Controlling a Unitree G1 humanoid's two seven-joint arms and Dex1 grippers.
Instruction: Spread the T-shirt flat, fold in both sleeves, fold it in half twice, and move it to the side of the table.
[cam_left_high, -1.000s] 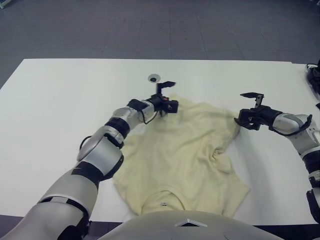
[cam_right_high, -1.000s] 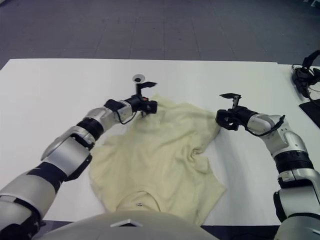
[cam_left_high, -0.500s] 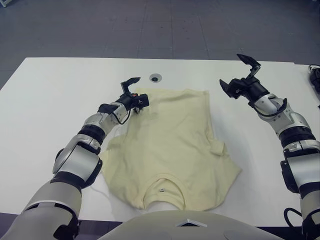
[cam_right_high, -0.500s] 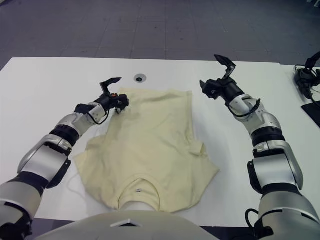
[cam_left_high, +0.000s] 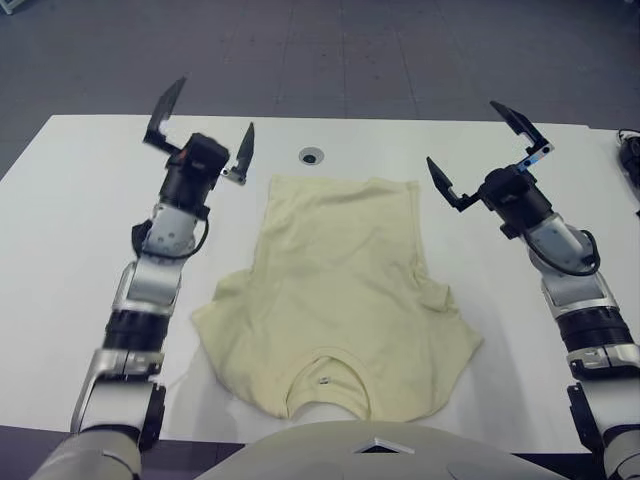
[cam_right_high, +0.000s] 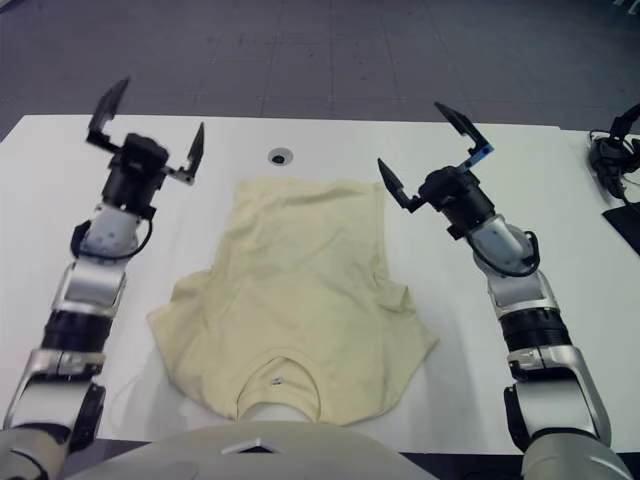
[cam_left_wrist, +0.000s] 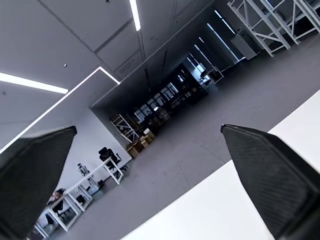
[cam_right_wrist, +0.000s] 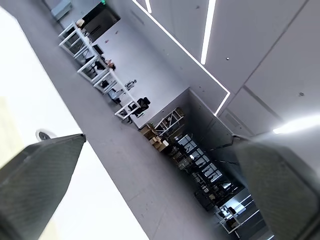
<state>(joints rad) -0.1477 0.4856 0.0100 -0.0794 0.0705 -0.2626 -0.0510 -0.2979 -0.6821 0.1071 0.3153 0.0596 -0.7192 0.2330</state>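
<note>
while left fingers and right fingers hang wide apart beside its hem, the t-shirt looks soft and light, best pinched at a sleeve edge.

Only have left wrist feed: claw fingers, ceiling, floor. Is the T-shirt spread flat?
Observer: Mostly. The T-shirt lies on the white table, collar nearest the robot; the sleeve on the robot's right is bunched.
Operator: Either claw on cloth?
Observer: No. The left claw and right claw are open, flanking the hem, apart from it.
Operator: Anything beyond the hem?
Observer: A round cable hole in the table.
</note>
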